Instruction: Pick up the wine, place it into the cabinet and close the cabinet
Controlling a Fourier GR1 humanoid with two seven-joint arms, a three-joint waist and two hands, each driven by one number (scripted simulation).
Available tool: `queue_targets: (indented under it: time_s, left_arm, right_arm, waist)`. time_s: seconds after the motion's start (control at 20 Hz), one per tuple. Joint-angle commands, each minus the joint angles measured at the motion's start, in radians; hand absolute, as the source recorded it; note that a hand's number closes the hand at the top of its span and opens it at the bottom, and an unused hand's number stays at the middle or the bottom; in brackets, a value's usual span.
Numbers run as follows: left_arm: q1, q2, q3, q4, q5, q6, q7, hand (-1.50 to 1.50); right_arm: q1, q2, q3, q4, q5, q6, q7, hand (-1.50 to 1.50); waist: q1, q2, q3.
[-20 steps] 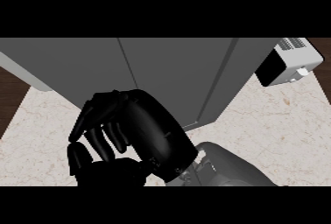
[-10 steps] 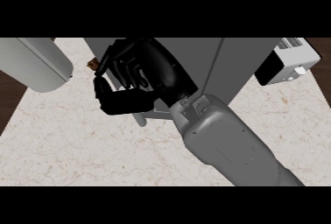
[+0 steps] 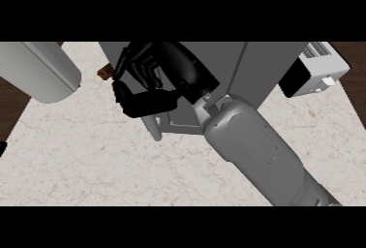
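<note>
Curling right hand (image 3: 154, 77) at cabinet front | cabinet (image 3: 243, 68) behind | toaster (image 3: 314, 68) right

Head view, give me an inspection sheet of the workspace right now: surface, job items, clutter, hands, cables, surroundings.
Surface: pale marbled counter, bare where it shows.
Job's things: grey cabinet at the back; a slim handle shows below the hand. The wine is largely hidden; only a small brown bit peeks out at the hand's left, and I cannot tell what it is.
Clutter: nothing seen.
Hands: right hand up at the cabinet front, fingers curled, what it holds not visible. Left hand just in view at the left edge.
Cables: nothing seen.
Surroundings: white and black appliance at the right, a large grey rounded object at the upper left, dark wood floor beyond the counter.
</note>
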State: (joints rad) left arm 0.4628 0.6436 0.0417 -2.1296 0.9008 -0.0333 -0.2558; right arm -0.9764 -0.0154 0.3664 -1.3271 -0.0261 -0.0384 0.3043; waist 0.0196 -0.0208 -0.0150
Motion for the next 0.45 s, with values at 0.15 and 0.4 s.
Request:
queue_targets:
  time_s: [0.15,0.4]
  left_arm:
    - [-0.078,-0.046,-0.073,0.031,-0.068,0.071,0.008,-1.5]
    - [-0.131,-0.055,-0.081,0.044,-0.058,0.092,0.031,-1.5]
  right_arm:
    - [-0.015,-0.142,-0.136,0.15,0.012,0.02,-0.083,1.5]
    - [-0.062,-0.12,-0.143,0.184,0.024,-0.009,-0.077,1.5]
  waist:
    - [-0.026,0.04,0.015]
    - [-0.019,0.038,0.014]
